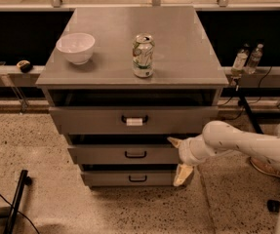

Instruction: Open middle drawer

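The grey cabinet [130, 77] has three drawers. The top drawer [90, 121] has a white tag on its handle. The middle drawer [100, 154] below it has a small dark loop handle [135, 154] and stands slightly out from the cabinet. My gripper [178, 159] is open at the right end of the middle drawer's front, one cream fingertip [174, 141] at its top edge and the other [182, 174] down by the bottom drawer [110, 178]. My white arm [242, 143] reaches in from the right.
A white bowl [75, 47] and a drink can [143, 55] stand on the cabinet top. Two small bottles [247, 58] sit on a ledge at the right. A dark pole [17, 199] lies on the speckled floor at the left.
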Action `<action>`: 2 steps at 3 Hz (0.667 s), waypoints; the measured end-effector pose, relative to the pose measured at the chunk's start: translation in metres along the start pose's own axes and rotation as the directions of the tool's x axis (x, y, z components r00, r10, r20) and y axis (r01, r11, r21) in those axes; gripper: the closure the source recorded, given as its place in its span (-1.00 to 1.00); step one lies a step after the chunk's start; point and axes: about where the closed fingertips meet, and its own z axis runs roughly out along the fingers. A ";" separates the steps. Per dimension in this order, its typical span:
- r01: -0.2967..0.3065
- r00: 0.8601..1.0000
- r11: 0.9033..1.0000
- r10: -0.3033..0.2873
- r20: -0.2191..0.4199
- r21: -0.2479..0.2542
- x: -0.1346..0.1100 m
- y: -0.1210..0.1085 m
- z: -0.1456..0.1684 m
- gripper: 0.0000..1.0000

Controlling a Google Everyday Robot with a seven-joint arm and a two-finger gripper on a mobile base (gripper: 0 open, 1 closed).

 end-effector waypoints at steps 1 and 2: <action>-0.008 1.000 1.000 0.008 -0.003 0.006 0.020 -0.013 0.017 -1.00; -0.018 1.000 1.000 0.018 0.001 -0.002 0.031 -0.021 0.039 -1.00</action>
